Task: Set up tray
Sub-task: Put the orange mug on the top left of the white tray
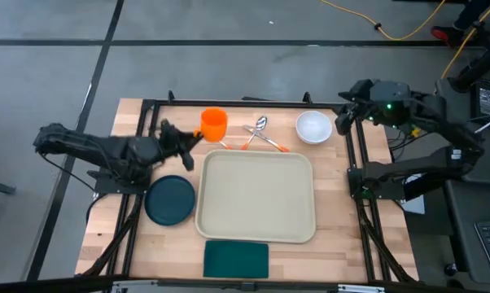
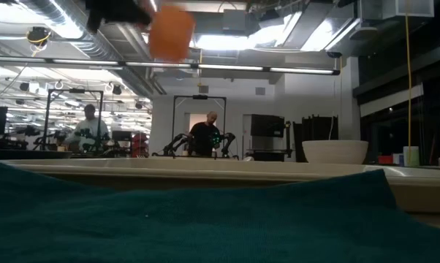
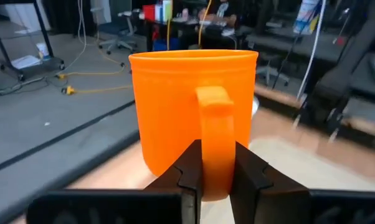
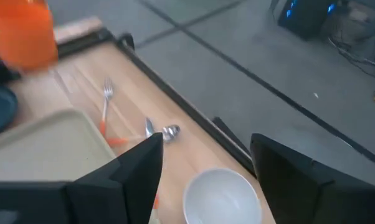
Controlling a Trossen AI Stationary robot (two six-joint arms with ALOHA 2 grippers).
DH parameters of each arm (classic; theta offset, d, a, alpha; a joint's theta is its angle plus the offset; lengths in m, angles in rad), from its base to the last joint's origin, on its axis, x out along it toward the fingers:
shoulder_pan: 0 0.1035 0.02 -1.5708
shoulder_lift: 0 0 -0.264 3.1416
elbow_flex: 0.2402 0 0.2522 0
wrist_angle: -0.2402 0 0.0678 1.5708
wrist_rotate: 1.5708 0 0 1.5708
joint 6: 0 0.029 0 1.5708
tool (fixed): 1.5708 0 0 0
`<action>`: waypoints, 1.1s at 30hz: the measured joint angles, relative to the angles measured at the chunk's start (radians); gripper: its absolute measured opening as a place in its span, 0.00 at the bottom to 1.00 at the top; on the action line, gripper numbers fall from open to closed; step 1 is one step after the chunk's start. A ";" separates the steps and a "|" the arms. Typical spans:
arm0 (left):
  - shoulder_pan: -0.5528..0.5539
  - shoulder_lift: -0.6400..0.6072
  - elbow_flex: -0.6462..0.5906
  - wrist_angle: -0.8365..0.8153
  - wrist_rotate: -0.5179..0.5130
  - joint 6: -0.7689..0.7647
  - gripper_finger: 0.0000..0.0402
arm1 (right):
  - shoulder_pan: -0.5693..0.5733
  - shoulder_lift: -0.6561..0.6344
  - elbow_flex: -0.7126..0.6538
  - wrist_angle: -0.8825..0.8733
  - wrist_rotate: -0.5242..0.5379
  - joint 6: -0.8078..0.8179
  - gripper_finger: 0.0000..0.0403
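The cream-beige tray (image 1: 257,195) lies flat on the middle of the table, empty. My left gripper (image 1: 193,138) is at the tray's far left corner, shut on an orange mug (image 1: 213,124), which shows high up in the low view (image 2: 170,33). My right gripper (image 4: 206,146) is open and hovers above a white bowl (image 4: 222,196) near the table's far right (image 1: 313,127), touching nothing. A fork and a spoon with orange handles (image 1: 261,134) lie between mug and bowl. My left gripper (image 3: 215,180) pinches the orange mug's handle (image 3: 215,134) between its two fingers, one on either side of the handle's lower part. The fingers come level from the table's left. The mug is upright and lifted clear of the table.
A round dark teal plate (image 1: 170,199) sits left of the tray. A dark green napkin (image 1: 236,259) lies at the near edge and fills the low view's foreground (image 2: 191,219). A black frame rail runs along the table's edges. People stand in the room beyond.
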 joint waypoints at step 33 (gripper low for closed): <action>-0.207 0.689 -0.284 0.609 -0.421 -0.236 0.09 | 0.000 -0.093 -0.293 0.546 -0.099 -0.315 0.61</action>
